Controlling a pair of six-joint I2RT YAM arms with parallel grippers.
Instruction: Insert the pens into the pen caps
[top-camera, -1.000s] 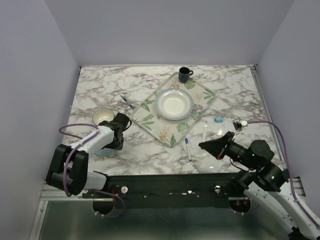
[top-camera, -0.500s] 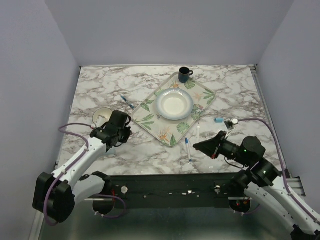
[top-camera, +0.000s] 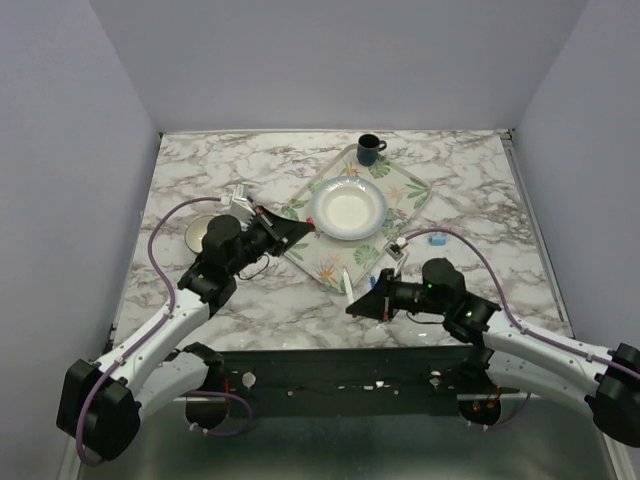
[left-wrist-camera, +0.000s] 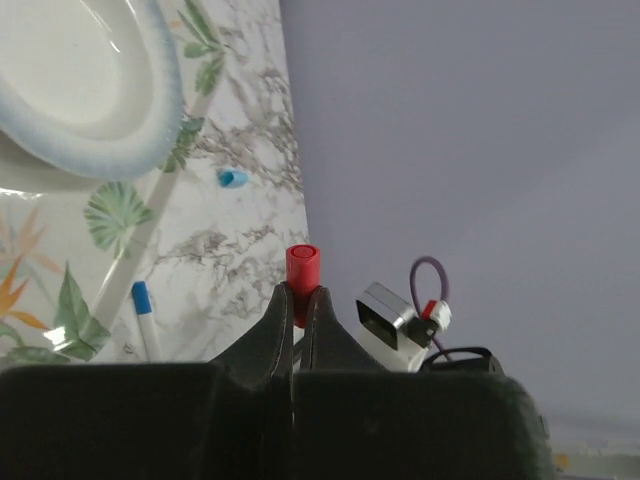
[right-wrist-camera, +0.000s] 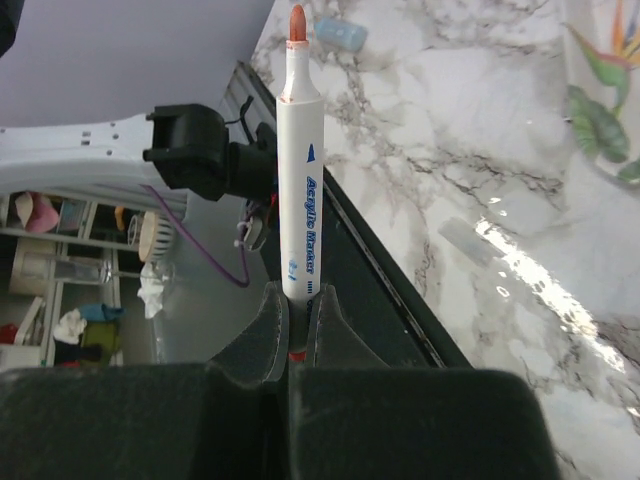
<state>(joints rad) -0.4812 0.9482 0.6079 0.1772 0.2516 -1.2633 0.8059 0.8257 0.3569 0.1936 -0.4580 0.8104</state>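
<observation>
Pinches the red cap (left-wrist-camera: 302, 268) in the left pincer (left-wrist-camera: 297, 305), jaws closed tight on its lower end, open mouth facing away. Holds it raised over the left part of the leaf-patterned tray (top-camera: 325, 265), just beside the white plate (top-camera: 347, 208). Clamps the white marker (right-wrist-camera: 300, 170) in the right pincer (right-wrist-camera: 298, 305), jaws closed on its tail, bare red tip pointing away. Hangs that marker above the bench (top-camera: 200, 170) at the tray's near corner, apart from the cap. Leaves a blue-tipped white marker (left-wrist-camera: 145, 318) lying on the bench beside the tray, and a light-blue cap (top-camera: 437, 240) farther right. Shows a dark mug (top-camera: 369, 150) at the tray's far corner.
</observation>
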